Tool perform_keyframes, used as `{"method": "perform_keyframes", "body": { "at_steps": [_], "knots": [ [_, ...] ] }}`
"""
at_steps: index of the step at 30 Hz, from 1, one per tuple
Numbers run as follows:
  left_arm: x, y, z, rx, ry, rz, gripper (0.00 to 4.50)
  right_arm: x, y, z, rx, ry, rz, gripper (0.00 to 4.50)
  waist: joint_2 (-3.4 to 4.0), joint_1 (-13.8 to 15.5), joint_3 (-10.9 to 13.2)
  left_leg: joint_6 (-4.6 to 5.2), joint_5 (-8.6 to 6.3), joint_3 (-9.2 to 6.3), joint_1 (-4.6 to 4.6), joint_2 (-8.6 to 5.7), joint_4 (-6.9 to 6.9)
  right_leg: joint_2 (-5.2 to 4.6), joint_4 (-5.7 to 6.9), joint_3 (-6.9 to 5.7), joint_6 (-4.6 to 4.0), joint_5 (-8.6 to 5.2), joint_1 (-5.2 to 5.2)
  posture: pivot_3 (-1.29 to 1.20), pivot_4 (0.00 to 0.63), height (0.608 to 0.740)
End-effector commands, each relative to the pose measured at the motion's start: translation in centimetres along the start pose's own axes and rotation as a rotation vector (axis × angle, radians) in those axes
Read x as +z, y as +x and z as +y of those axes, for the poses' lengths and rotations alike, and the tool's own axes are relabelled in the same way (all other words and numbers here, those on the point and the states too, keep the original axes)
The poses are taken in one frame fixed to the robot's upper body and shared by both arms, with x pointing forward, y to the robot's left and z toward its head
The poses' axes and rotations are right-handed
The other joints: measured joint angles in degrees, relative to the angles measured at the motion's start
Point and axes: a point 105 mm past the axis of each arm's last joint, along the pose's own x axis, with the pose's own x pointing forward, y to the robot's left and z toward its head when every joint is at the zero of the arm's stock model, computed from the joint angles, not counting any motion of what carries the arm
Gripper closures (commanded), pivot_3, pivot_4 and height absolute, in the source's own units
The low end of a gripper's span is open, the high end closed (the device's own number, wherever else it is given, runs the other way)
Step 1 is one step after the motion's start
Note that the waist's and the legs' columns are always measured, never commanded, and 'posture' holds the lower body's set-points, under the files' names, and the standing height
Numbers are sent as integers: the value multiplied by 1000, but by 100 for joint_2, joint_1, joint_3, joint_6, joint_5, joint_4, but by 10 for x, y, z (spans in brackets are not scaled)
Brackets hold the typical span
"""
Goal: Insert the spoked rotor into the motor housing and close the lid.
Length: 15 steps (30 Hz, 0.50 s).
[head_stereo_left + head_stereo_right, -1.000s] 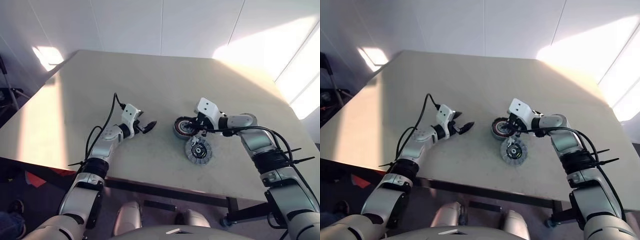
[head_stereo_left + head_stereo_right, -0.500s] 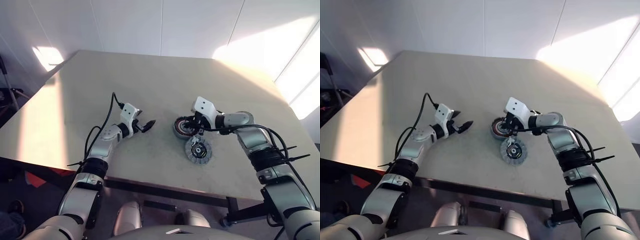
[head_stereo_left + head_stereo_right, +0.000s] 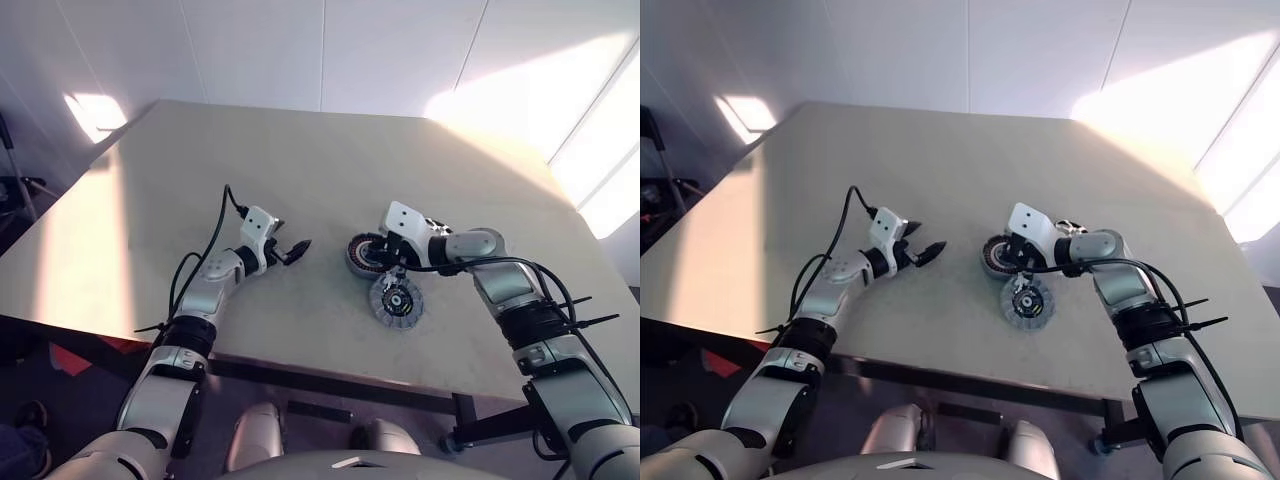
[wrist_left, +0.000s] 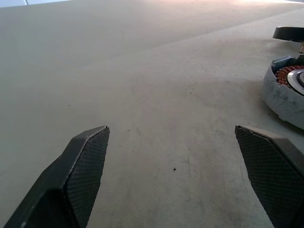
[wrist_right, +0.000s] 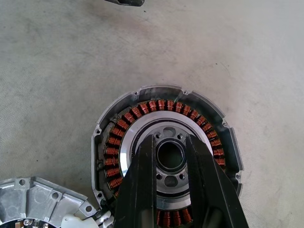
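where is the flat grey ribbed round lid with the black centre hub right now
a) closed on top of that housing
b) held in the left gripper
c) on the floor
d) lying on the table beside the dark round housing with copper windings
d: the flat grey ribbed lid lies on the table right next to the copper-wound housing, whose windings lie uncovered in the right wrist view.

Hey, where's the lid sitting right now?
In the left eye view the lid lies flat on the table, right of centre near the front edge, just in front of the motor housing and below the right hand.
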Motion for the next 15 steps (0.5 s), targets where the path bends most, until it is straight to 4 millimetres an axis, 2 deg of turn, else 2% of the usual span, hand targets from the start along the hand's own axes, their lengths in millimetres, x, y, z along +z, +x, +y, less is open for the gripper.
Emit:
{"method": "perform_keyframes", "body": {
  "at_steps": [1,2,6,12,15],
  "knots": [
    [16,1,3,9,32,-47,0,12,-4,1,8,-43,-46,2560,0,0,0,0,0,0,0,0,0,0,0,0,0,0,0,0,0,740],
    [16,1,3,9,32,-47,0,17,-5,0,4,-44,-70,2237,0,0,0,0,0,0,0,0,0,0,0,0,0,0,0,0,0,740],
    [15,0,3,10,31,-45,0,32,-10,-9,-34,-24,-126,2237,0,-5,0,0,0,0,-2,1,0,0,1,0,0,0,-3,0,0,740],
    [14,0,3,10,32,-45,0,35,-12,-22,-99,3,-133,2237,0,-2,0,-1,0,0,-1,0,1,0,2,1,0,0,-2,0,0,740],
    [14,0,2,8,32,-43,0,35,-10,-27,-126,29,-130,2886,0,-4,0,-1,1,0,-1,0,1,0,3,1,0,0,-3,0,0,740]
  ]
}}
